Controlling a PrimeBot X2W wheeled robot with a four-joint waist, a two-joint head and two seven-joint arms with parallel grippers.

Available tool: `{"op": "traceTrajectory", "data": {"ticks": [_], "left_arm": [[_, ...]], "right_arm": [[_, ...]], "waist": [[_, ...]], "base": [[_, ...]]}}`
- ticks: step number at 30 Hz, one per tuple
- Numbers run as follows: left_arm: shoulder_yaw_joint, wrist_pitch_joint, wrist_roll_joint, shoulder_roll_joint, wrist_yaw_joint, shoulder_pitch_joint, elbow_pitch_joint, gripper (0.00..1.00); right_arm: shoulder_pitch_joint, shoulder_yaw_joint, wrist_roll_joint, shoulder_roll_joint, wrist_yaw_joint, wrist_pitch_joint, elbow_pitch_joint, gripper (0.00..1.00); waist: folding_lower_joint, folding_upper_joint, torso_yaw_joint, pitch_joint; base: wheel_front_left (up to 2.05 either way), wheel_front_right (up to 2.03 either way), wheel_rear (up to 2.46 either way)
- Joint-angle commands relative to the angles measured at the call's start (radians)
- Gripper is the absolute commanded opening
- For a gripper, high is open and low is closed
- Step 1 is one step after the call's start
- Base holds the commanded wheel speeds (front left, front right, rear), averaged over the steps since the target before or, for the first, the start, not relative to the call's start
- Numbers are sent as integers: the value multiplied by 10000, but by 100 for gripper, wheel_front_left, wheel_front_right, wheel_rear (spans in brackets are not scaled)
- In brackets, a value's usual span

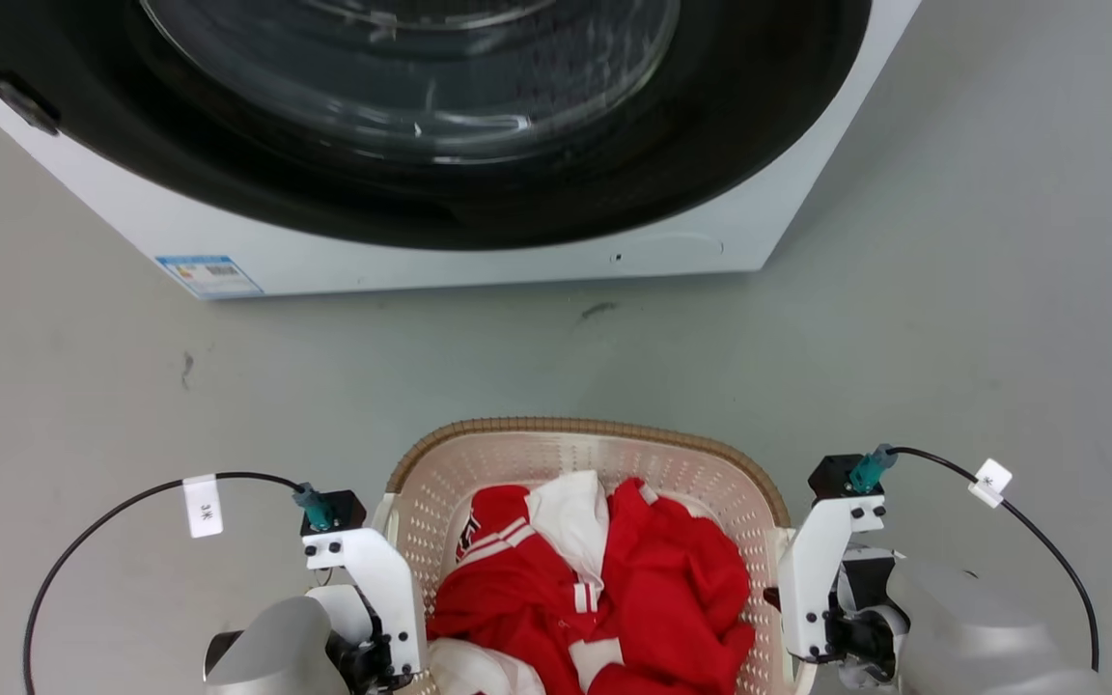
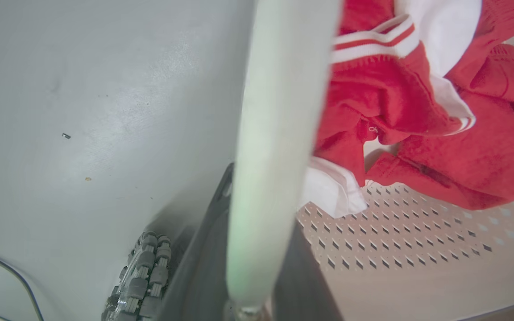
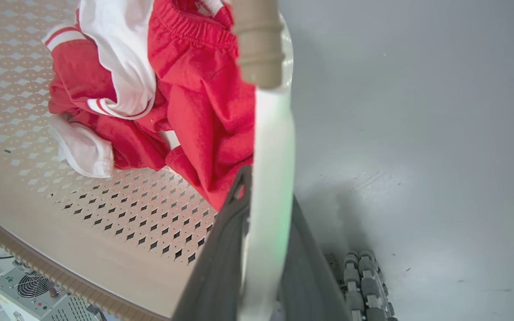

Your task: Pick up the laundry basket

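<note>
The laundry basket [image 1: 575, 427], cream perforated plastic with a brown woven rim, sits between my two arms at the bottom middle, holding red and white clothes [image 1: 604, 579]. My left gripper [image 1: 387, 637] is at its left edge and my right gripper [image 1: 802, 618] at its right edge. In the left wrist view the dark fingers [image 2: 203, 267] clamp the pale side handle [image 2: 275, 133]. In the right wrist view the fingers [image 3: 221, 258] clamp the other pale handle [image 3: 270, 178]. I cannot tell whether the basket touches the floor.
The white front-loading washing machine [image 1: 479, 261] with its dark round door stands straight ahead across a strip of grey floor [image 1: 556, 357]. My base's roller wheels [image 2: 143, 276] [image 3: 364, 285] show below each handle. A grey box with a fan [image 3: 34, 290] lies under the basket rim.
</note>
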Motion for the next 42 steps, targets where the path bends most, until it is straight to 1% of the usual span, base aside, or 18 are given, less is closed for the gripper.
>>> {"op": "traceTrajectory", "data": {"ticks": [1,9,16,21,28,33,42], "left_arm": [[-132,196,-122,-357,-161,-262,-182,0],[-904,2024,-709,-352,-157,-235,-441,0],[-1297,3057,-1081,-350,-157,-359,-468,0],[-1484,3353,-1203,-220,-157,-354,-448,0],[-1675,3657,-1390,-39,-156,-93,-428,0],[-1793,3665,-1464,40,-146,-36,-430,0],[-1878,3608,-1774,-114,-146,139,-380,0]], "right_arm": [[133,52,128,353,141,165,-203,0],[165,66,480,149,141,1351,-92,0],[337,-3,894,91,141,2581,25,0],[435,27,1020,252,141,3259,198,0],[212,87,936,519,142,3850,455,0],[-103,125,810,594,142,4079,706,0],[-401,140,602,732,142,4007,999,0]], "waist": [[1,0,-3,-426],[1,0,148,-1538],[1,0,348,-2456],[1,0,362,-2998],[1,0,308,-3574],[1,0,242,-3763],[1,0,162,-3929]], "base": [[0,0,0],[0,0,0],[0,0,0],[0,0,0],[0,0,0],[0,0,0],[0,0,0]]}}
